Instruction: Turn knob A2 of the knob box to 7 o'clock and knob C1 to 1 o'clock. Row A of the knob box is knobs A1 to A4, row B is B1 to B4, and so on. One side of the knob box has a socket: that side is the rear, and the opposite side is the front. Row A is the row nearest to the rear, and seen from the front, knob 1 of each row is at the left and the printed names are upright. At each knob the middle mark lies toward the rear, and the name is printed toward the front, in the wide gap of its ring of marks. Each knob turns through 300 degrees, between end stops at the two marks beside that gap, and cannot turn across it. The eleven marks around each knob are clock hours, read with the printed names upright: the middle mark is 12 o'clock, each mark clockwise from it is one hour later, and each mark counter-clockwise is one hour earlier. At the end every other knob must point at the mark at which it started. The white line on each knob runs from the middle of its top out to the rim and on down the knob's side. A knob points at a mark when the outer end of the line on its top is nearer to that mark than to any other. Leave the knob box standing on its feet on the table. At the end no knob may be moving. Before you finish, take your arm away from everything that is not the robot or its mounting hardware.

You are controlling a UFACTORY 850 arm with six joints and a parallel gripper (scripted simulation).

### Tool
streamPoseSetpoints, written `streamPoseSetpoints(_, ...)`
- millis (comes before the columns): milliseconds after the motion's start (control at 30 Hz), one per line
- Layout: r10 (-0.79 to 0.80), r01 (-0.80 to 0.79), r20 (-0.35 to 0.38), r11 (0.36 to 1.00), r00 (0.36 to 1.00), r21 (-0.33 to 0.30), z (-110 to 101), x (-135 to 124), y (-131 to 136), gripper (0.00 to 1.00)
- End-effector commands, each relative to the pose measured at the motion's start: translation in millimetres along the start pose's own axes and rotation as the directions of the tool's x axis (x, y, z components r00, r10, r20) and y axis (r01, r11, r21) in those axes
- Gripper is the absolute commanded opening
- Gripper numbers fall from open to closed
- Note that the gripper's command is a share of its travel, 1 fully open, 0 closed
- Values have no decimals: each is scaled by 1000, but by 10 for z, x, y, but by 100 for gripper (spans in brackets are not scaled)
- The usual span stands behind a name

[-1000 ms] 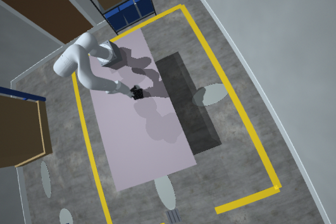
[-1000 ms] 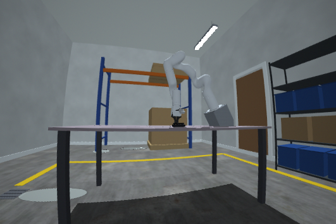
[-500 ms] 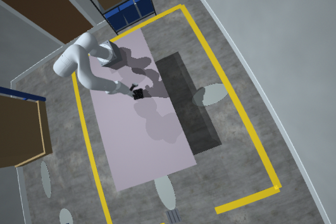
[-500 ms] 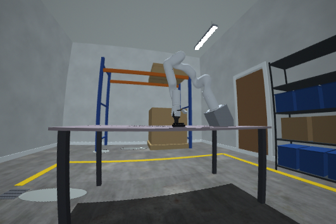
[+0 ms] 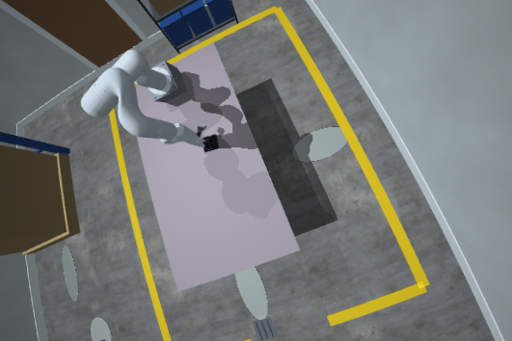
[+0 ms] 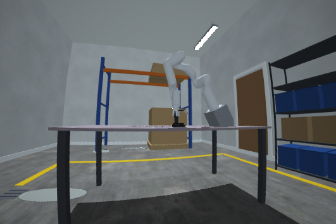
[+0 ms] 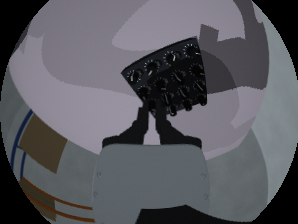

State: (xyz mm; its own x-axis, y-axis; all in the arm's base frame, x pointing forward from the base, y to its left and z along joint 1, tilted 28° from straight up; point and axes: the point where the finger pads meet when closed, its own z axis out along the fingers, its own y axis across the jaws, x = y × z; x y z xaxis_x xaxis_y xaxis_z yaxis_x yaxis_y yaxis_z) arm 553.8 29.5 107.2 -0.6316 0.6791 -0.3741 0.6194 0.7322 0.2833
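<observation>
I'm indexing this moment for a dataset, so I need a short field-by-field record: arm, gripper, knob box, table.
arm: white arm, bent over, wrist pointing down at the box
gripper: gripper, fingers narrow, shut on a knob at the box edge nearest the wrist camera
knob identity: cannot be read
knob box: black knob box, standing flat on the table
table: pale pink table on dark legs
pointer marks: too small to read
</observation>
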Motion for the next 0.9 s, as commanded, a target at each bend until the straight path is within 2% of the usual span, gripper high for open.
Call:
streamPoseSetpoints(0,-115,115,7,993,993,21,-3,-4,5,8)
streamPoseSetpoints(267,-260,260,4,965,966,21,-3,-4,5,8)
streamPoseSetpoints(867,-395,395,1,918,919,22,-3,-4,5,8)
